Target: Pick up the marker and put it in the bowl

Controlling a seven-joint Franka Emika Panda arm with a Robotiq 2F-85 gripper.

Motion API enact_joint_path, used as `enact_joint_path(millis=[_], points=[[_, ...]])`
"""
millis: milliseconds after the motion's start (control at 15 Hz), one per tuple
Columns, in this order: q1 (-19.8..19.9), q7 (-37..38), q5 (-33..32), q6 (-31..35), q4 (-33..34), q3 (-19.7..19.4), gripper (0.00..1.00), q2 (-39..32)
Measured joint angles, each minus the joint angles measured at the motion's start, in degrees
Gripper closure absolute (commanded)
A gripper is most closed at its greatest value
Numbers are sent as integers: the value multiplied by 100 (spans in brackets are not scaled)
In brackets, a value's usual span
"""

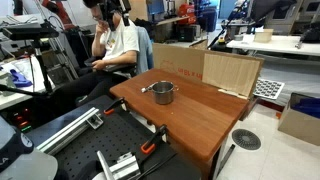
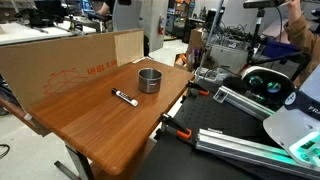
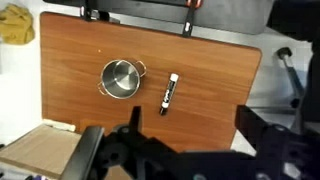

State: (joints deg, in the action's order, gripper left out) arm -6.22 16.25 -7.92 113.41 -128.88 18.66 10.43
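The steel bowl [image 3: 120, 78] stands on the wooden table [image 3: 215, 70], and it shows in both exterior views [image 1: 163, 93] [image 2: 149, 80]. The marker [image 3: 168, 93], pale with one dark end, lies flat on the table a short way beside the bowl, apart from it; it also shows in an exterior view [image 2: 124, 97]. In the wrist view my gripper [image 3: 190, 125] is open and empty, high above the table, with its dark fingers spread at the bottom of the picture. The marker lies beyond the fingertips. I see the gripper in the first exterior view.
A cardboard panel [image 2: 70, 60] stands along one table edge [image 1: 232, 72]. Clamps [image 3: 188, 22] grip the table's edge. A seated person in a white shirt [image 1: 118, 45] is close to the table. Aluminium rails [image 2: 250, 100] and the robot base lie beside it.
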Motion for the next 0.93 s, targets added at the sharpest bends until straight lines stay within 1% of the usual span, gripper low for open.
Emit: enact_joint_path(millis=[267,400,733,933], points=[[-31,31,-29,0,-7,-36,0,-10],[-34,306,-220,120,-58,-35,0,-61],[-47,879,-814,857,-274,-46,0,-479],[-47,1019,-1094,1363,-359,-115,0,-807]])
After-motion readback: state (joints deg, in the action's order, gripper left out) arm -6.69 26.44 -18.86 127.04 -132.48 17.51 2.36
